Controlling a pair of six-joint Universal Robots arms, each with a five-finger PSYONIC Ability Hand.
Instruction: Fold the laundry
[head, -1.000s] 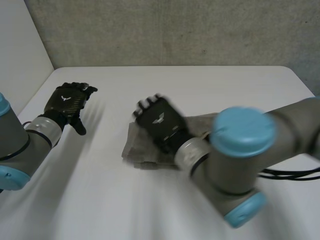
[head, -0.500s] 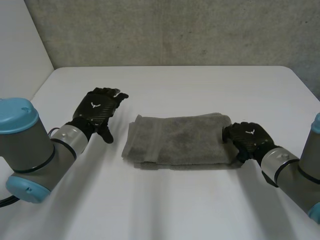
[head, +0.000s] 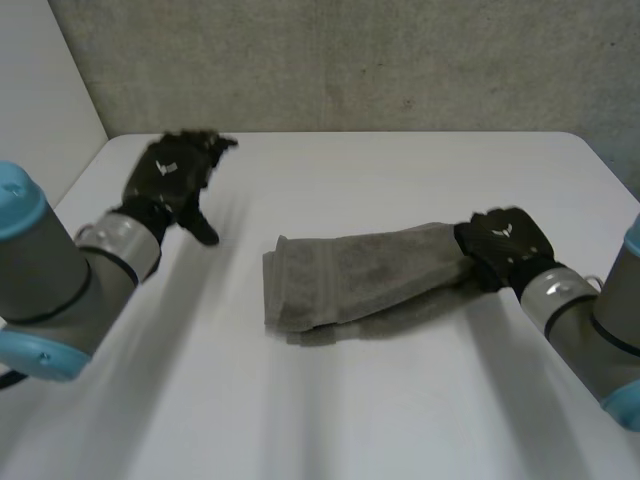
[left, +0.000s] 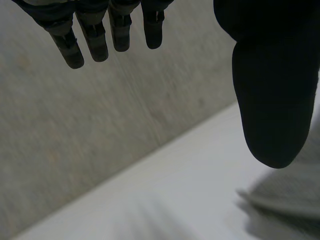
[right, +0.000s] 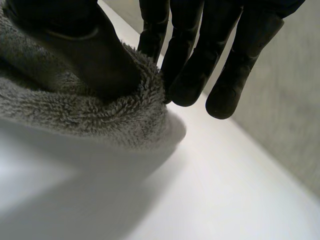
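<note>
A folded grey towel lies in the middle of the white table, its right end raised off the surface. My right hand grips that right end. In the right wrist view the thumb presses the terry edge against the fingers. My left hand hovers above the table to the left of the towel, apart from it, fingers straight and spread. A corner of the towel lies below its thumb in the left wrist view.
A grey concrete wall runs behind the table's far edge. A white panel stands at the left side. Bare table surface lies in front of the towel and to its far side.
My right hand swung from over the towel's left part to its right end, closed on it and lifted it, skewing the towel. My left hand rose and moved toward the back.
</note>
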